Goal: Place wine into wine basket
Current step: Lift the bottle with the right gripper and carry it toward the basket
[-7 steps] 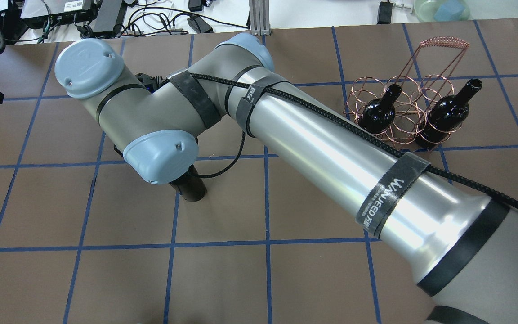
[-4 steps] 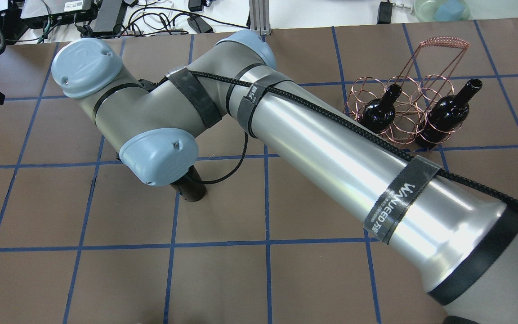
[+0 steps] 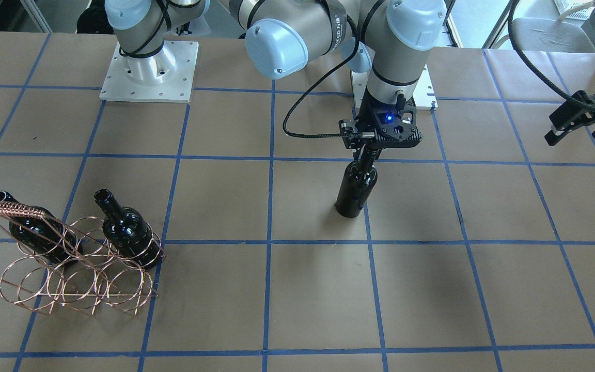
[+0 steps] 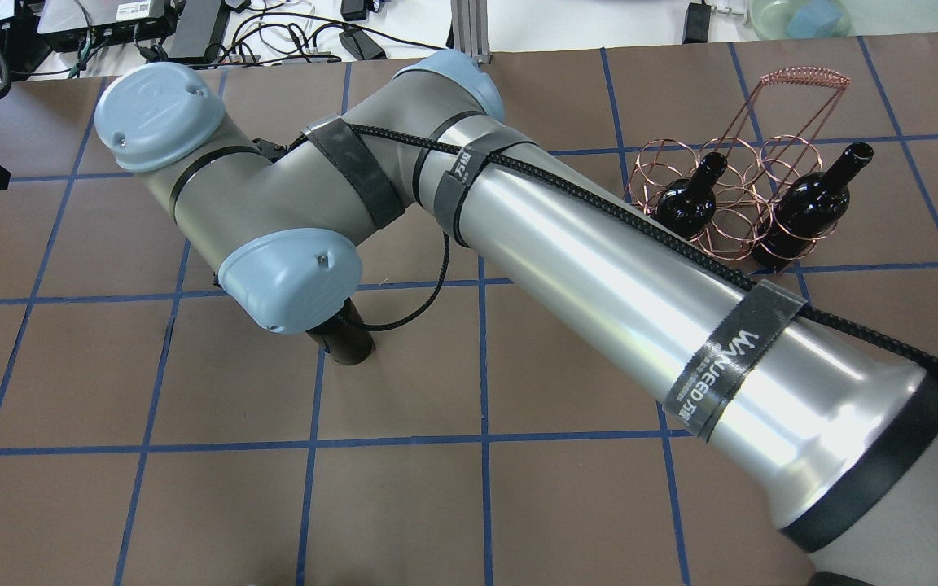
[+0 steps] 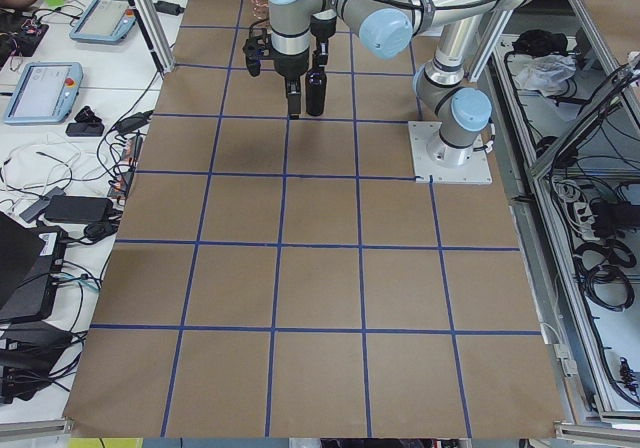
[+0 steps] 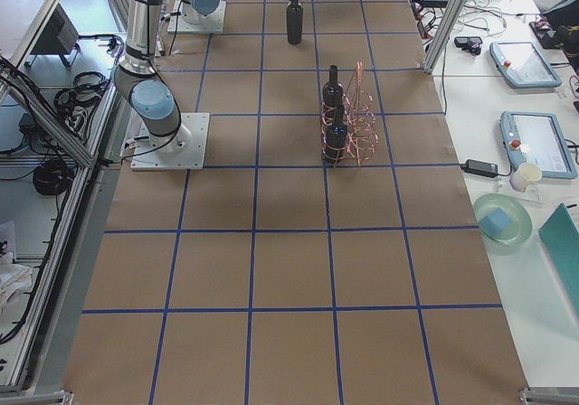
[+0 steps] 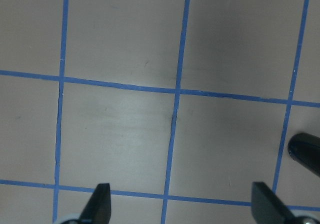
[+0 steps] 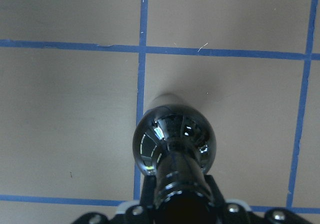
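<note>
**Wine gripped, not yet lifted**

The right arm (image 4: 599,268) has shifted only slightly in the last second. The wine (image 3: 355,191) stands on the same spot of the surface (image 3: 432,289), well apart from the basket (image 3: 70,279). The right end effector (image 3: 367,154) is clamped on its neck, and the left end effector (image 7: 182,206) hangs aside, fingers apart. Lift and carry probably remain.
</note>
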`<action>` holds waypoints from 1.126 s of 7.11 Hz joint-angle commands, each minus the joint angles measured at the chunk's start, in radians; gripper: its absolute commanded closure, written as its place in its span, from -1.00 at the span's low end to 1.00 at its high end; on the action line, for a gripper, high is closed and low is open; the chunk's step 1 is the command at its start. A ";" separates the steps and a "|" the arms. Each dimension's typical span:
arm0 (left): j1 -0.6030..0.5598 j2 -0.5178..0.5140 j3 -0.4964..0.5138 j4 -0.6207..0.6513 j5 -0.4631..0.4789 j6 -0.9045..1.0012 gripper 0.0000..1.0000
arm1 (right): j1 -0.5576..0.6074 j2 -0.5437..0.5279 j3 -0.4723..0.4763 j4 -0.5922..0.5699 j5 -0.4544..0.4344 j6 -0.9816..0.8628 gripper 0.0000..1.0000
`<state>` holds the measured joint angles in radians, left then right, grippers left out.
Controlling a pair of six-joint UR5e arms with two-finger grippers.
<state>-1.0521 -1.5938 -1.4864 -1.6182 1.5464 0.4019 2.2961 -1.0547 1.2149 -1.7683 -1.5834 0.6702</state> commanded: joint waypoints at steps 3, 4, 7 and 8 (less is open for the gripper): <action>0.000 0.000 0.000 -0.005 -0.002 0.000 -1.00 | -0.001 0.002 0.003 -0.030 -0.012 -0.004 0.25; 0.000 0.000 0.000 -0.005 -0.002 0.000 -1.00 | -0.001 0.004 0.003 -0.030 -0.010 -0.011 0.40; -0.003 0.002 0.000 -0.006 0.000 0.000 -1.00 | -0.007 -0.022 0.006 -0.022 -0.013 -0.012 0.80; -0.008 0.002 0.000 -0.006 -0.002 0.000 -1.00 | -0.029 -0.056 0.020 -0.004 -0.012 -0.015 0.86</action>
<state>-1.0564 -1.5924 -1.4864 -1.6243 1.5457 0.4023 2.2849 -1.0777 1.2235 -1.7878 -1.5955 0.6582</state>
